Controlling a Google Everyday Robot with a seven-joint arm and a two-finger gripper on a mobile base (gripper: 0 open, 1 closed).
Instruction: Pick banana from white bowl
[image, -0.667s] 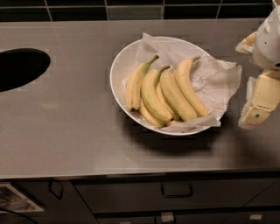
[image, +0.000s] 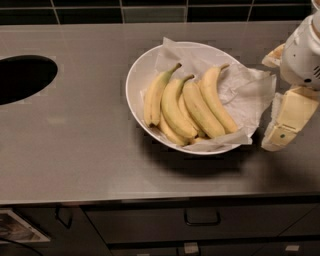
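The white bowl (image: 137, 80) sits on the grey counter, lined with crumpled white paper (image: 245, 92). Several yellow bananas (image: 192, 107) lie side by side in it, stems pointing to the back. My gripper (image: 268, 102) is at the right edge of the view, just right of the bowl and above the paper's overhanging edge. Its two cream fingers (image: 289, 117) are spread apart with nothing between them. It touches no banana.
The steel counter (image: 80, 145) has a dark oval opening (image: 22, 77) at the left. Dark tiles run along the back wall. Drawers with a handle (image: 202, 218) lie below the front edge.
My gripper has shifted slightly left, toward the bowl's right rim. The bowl and bananas have not moved.
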